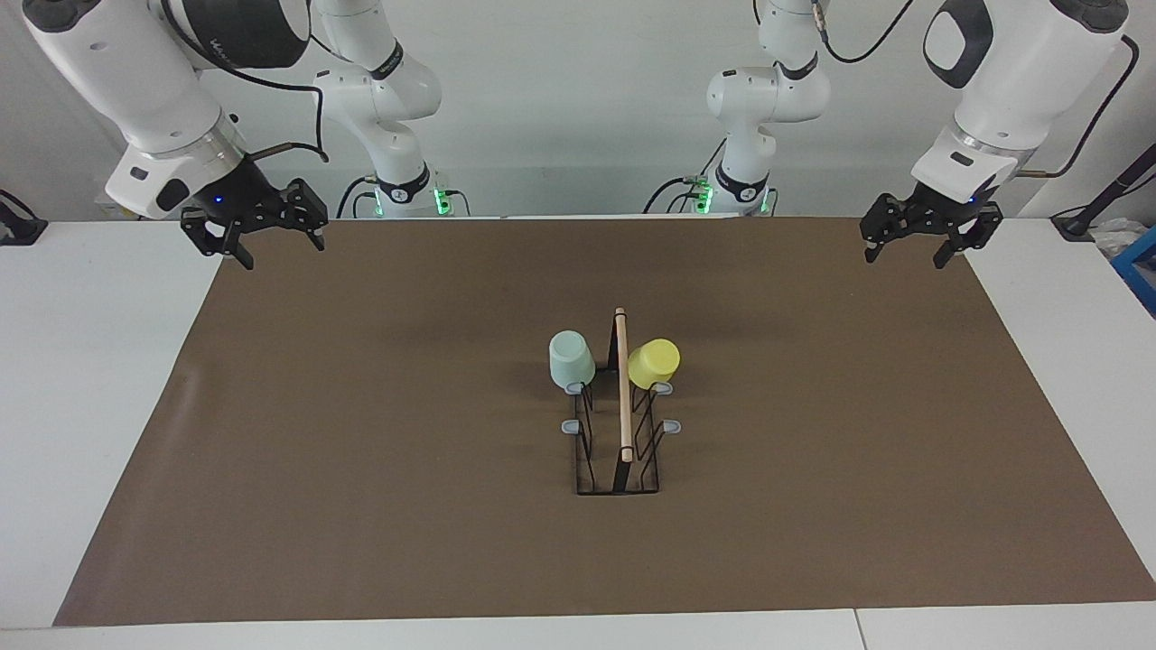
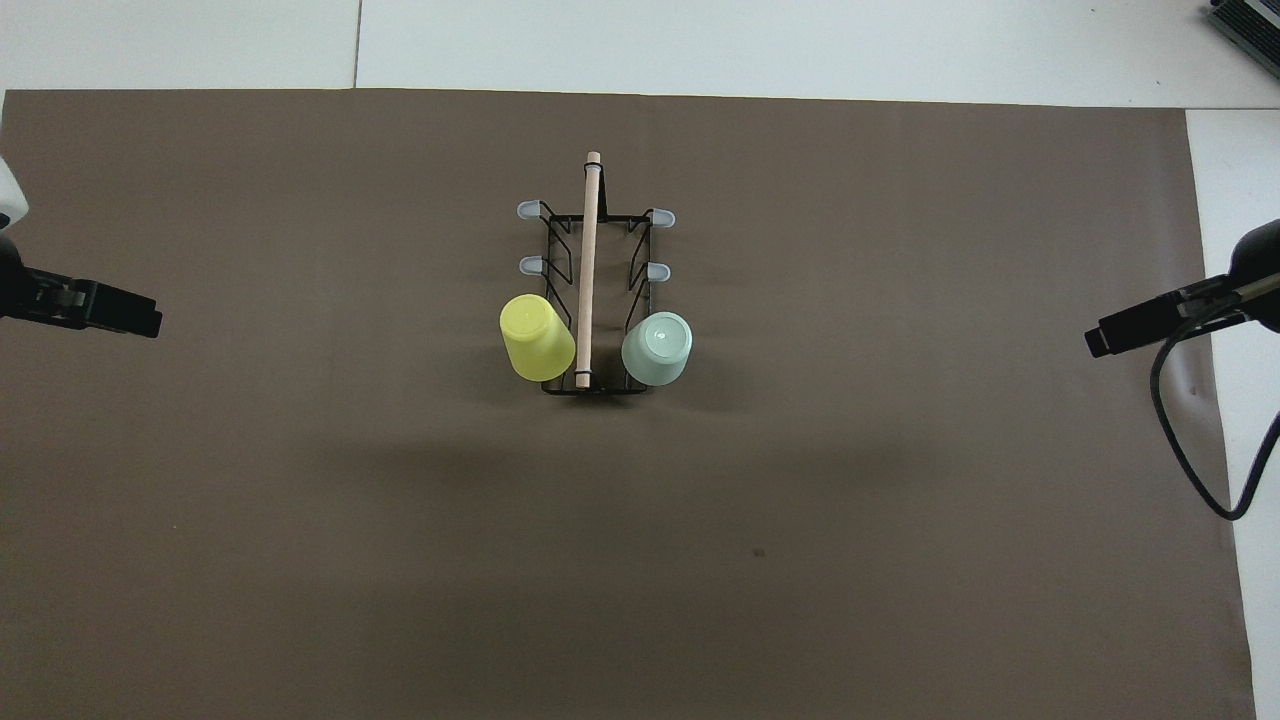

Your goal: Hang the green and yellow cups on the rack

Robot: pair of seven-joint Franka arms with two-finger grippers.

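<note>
A black wire rack [image 1: 619, 424] with a wooden bar [image 2: 588, 270] on top stands at the middle of a brown mat [image 1: 361, 451]. Two cups hang upside down on its prongs nearest the robots: the green cup [image 1: 571, 359] on the side toward the right arm, the yellow cup [image 1: 653, 363] on the side toward the left arm. Both arms wait, raised over the mat's corners nearest the robots. The left gripper [image 1: 906, 247] and right gripper [image 1: 281, 250] each hang with fingers spread apart, holding nothing.

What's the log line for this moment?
green cup: on rack | yellow cup: on rack | left gripper: open, waiting | right gripper: open, waiting
</note>
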